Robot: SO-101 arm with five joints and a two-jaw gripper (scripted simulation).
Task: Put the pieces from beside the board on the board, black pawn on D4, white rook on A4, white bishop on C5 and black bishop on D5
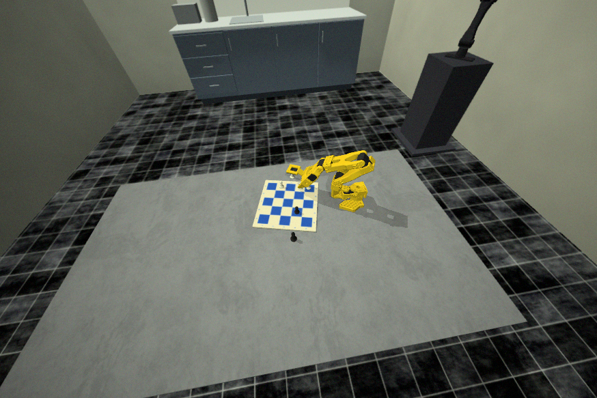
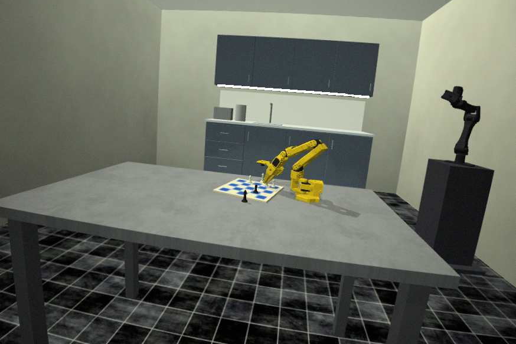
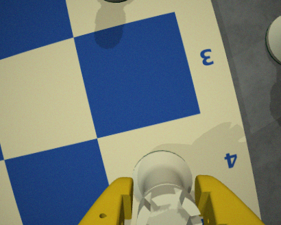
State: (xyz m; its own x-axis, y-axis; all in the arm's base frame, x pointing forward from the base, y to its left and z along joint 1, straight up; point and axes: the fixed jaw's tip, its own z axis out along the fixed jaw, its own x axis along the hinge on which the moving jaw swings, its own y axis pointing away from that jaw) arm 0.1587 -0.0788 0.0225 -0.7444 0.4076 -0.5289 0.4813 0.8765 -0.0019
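Observation:
My gripper (image 1: 300,187) (image 2: 265,182) (image 3: 164,182) is slightly open around the white rook (image 3: 162,202), with narrow gaps beside it. The rook stands upright on A4; its visible base is inside the square, its lower part hidden. The black pawn (image 1: 296,210) (image 2: 255,189) stands upright on D4. The white bishop (image 1: 292,176) (image 2: 262,177) (image 3: 280,41) stands off the board's far edge; only its base shows in the wrist view. The black bishop (image 1: 293,237) (image 2: 244,196) stands upright on the table off the near edge.
The board (image 1: 257,226) (image 3: 215,80) has a white piece (image 1: 281,184) (image 2: 250,179) on A2 and another white piece (image 1: 309,187) (image 2: 273,183) on A5, close beside my gripper. My arm's base (image 1: 352,203) (image 2: 308,196) stands right of the board.

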